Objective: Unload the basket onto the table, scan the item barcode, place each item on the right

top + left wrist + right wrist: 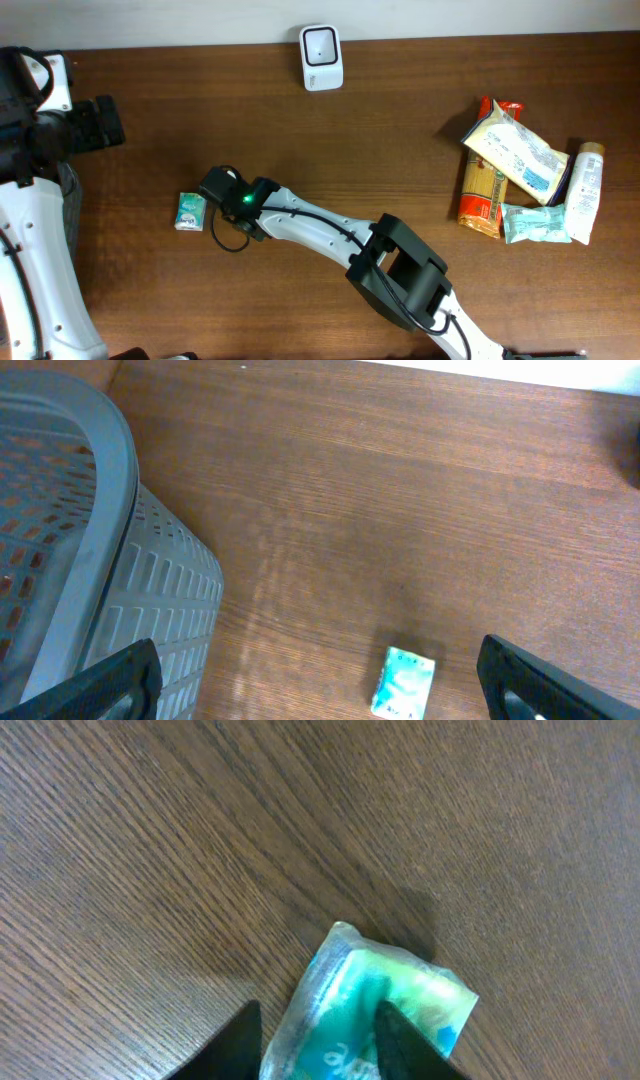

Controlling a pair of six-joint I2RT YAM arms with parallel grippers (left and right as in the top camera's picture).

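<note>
Teal packet [190,211] lies flat on the brown wooden table [400,130], left of the white scanner [321,57] and much nearer the front edge than it. The scanner itself stands at the table's far edge, against the pale wall. The right arm [320,225] slants in from the front, to the scanner's right, and ends just beside the packet. In the wrist view, the right gripper [318,1010] hangs over one end of a second packet with its jaws partly spread. One dark finger [238,1045] sits just off that packet's edge and the other overlaps its wrapper; whether they pinch it cannot be told. Bare wood stretches between the packet and the scanner, nothing standing on that run of board. The left gripper [320,660] hovers far to the scanner's left with its jaws spread wide and nothing between them. A grey slotted basket [90,510] fills the left of its view, its rounded rim well apart from the packet. To the scanner's right, near the table's right edge, a heap of groceries [530,170] lies with its packs overlapping, and open board separates it from the right arm.
</note>
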